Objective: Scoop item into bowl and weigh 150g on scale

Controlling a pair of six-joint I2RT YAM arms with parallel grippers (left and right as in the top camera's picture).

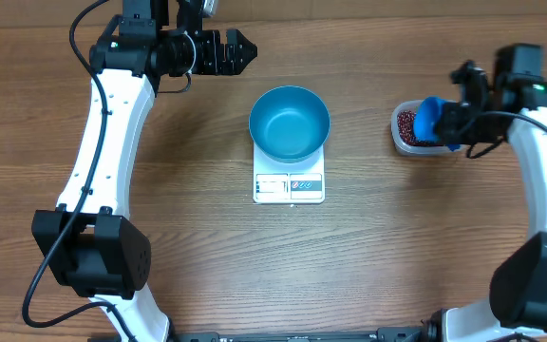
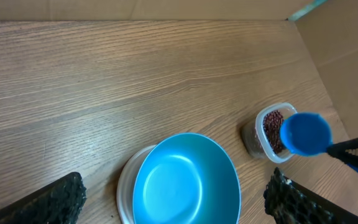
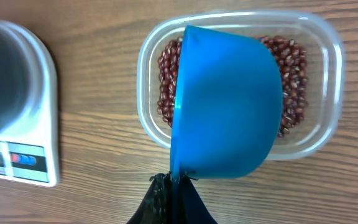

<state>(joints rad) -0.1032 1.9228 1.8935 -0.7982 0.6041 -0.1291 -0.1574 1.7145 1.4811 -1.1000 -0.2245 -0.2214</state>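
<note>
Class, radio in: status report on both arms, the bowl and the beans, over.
Left end effector open, empty, clear of bowl. Right end effector shut on scoop, above beans in tub. Bowl empty, on scale. Nothing between tub and bowl.

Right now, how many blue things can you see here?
2: the bowl sitting on the scale, and the scoop held by the right end effector over the tub of beans.

I see a table (image 1: 397, 237) of matt, grained wood and a bowl (image 1: 290, 123) with a smooth, softly shiny surface. The tub (image 3: 325, 93) looks like clear glossy plastic, the scoop (image 3: 229, 106) smooth plastic, the scale (image 3: 39, 124) white plastic.
</note>
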